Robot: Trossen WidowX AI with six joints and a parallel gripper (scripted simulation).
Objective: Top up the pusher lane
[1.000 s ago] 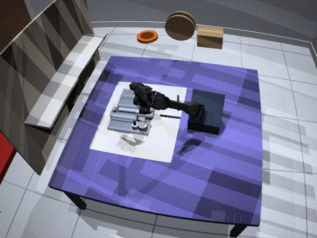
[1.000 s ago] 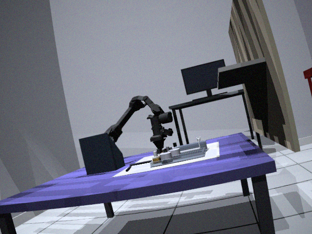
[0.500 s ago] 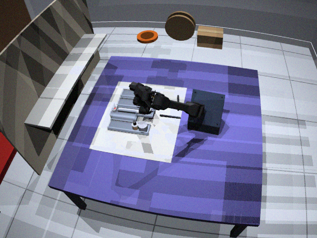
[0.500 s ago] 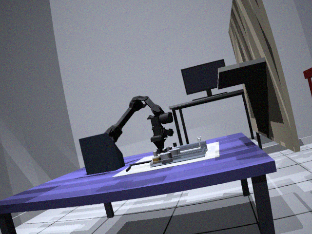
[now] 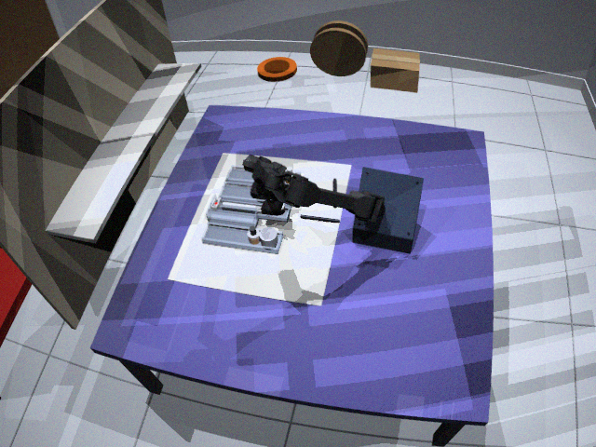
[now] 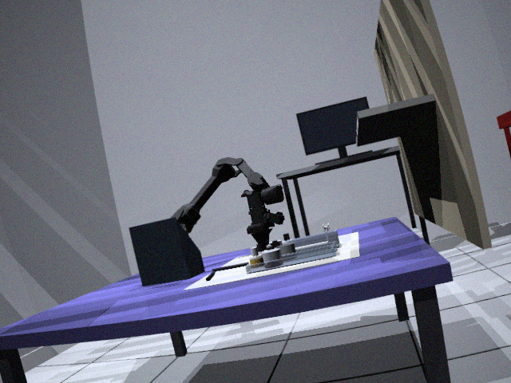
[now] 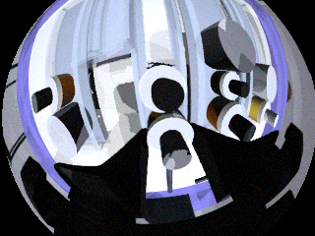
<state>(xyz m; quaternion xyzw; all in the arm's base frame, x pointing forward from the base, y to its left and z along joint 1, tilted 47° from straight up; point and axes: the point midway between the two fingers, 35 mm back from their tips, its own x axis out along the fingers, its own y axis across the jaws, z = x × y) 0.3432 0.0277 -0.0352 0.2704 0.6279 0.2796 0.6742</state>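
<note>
My gripper [image 5: 273, 209] [image 6: 260, 249] [image 7: 168, 130] is shut on a jar with a white shoulder and dark cap [image 7: 173, 143], upright at the front end of the sprung lane [image 5: 233, 221] [image 7: 159, 39]. The jar in the lane [image 7: 161, 88] has the same white shoulder and dark cap and stands straight beyond the held one. Their rims look close or touching in the wrist view; amber body shows between them. The pusher plate is mostly hidden behind the lane jar. The held jar's base and the low front stop are hidden, so I cannot tell whether it rests on the floor.
Beside the lane on the right in the wrist view stand a large grey-topped jar [image 7: 236, 44], a small capped jar [image 7: 228, 84], an amber jar [image 7: 214, 112] and a yellow jar [image 7: 256, 109]. On the left are an amber jar [image 7: 66, 88] and a grey-topped jar [image 7: 65, 136]. A black rod [image 5: 319, 218] lies nearby.
</note>
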